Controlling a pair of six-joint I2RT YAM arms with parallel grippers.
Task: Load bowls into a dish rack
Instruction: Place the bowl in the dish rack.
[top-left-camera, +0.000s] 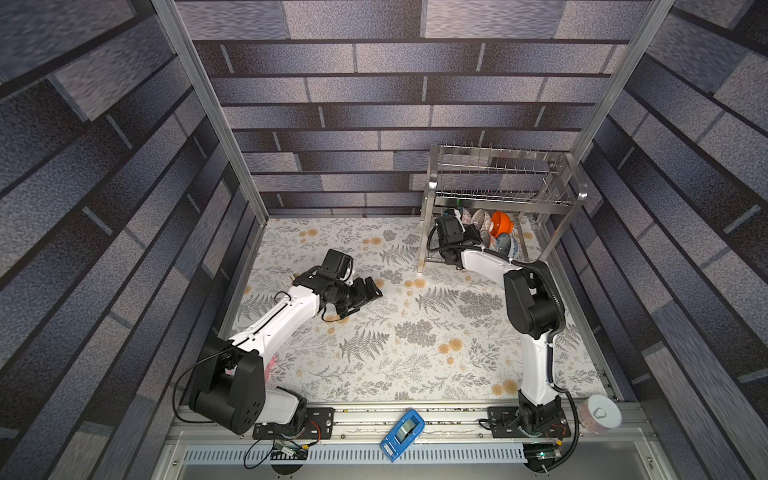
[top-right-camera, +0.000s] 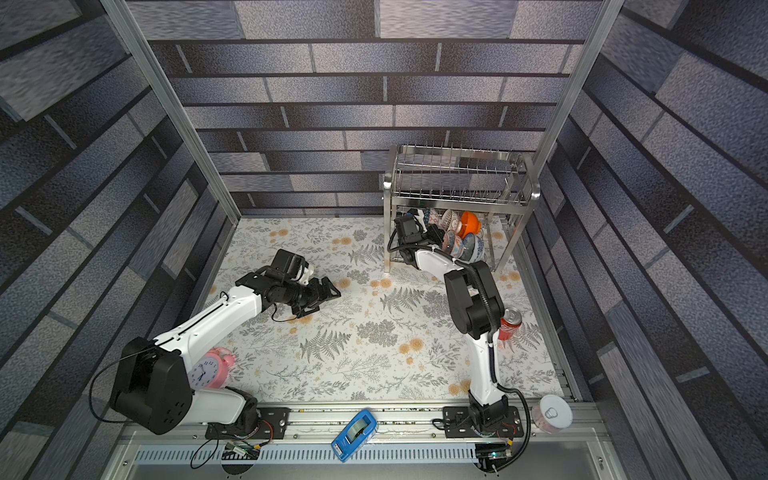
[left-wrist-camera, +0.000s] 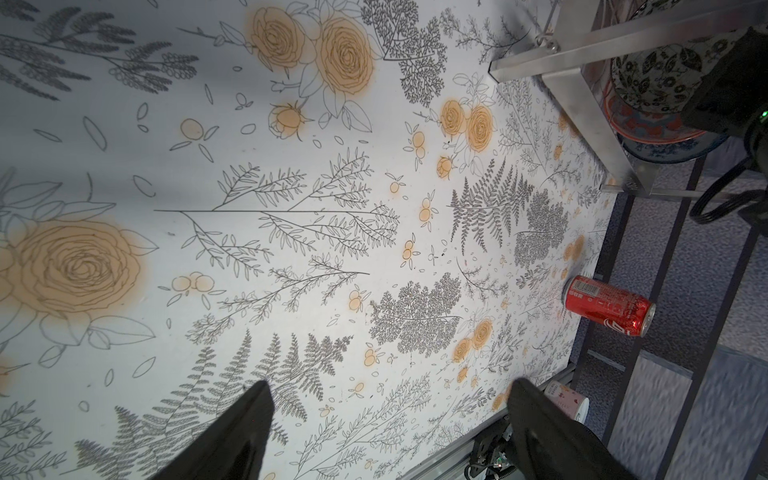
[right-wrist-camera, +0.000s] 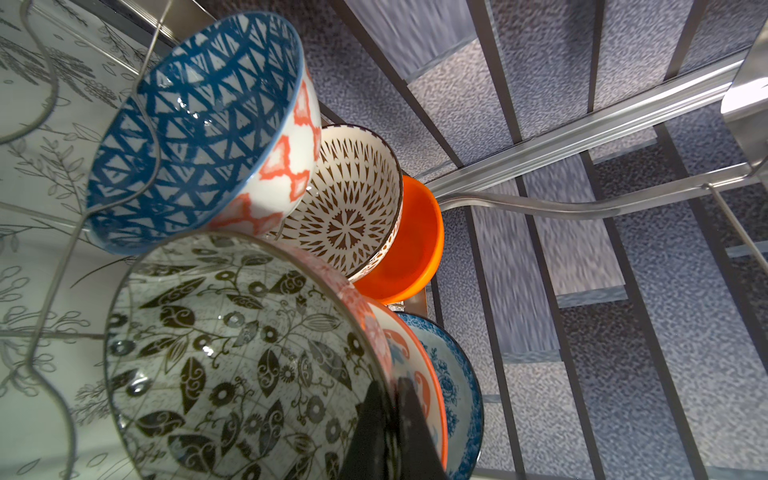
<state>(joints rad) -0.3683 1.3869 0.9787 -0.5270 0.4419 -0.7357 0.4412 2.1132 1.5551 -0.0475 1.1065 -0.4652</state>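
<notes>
The dish rack (top-left-camera: 498, 195) stands at the far right of the table in both top views. Several bowls stand on edge in its lower tier. In the right wrist view these are the blue triangle-patterned bowl (right-wrist-camera: 199, 124), brown-and-white patterned bowl (right-wrist-camera: 349, 199), orange bowl (right-wrist-camera: 415, 245), red-and-blue patterned bowl (right-wrist-camera: 415, 365) and blue-white floral bowl (right-wrist-camera: 461, 386). My right gripper (right-wrist-camera: 392, 386) reaches into that tier, shut on the rim of the black-and-white floral bowl (right-wrist-camera: 232, 357), nearest the wrist camera. My left gripper (left-wrist-camera: 388, 399) hangs open over the floral tablecloth, holding nothing, well left of the rack (top-right-camera: 457, 195).
A red can (top-right-camera: 509, 324) stands on the table's right side behind my right arm. A pink alarm clock (top-right-camera: 212, 368) sits by my left arm's base. On the front rail lie a blue tape dispenser (top-left-camera: 402, 434) and a white-lidded tub (top-left-camera: 600, 413).
</notes>
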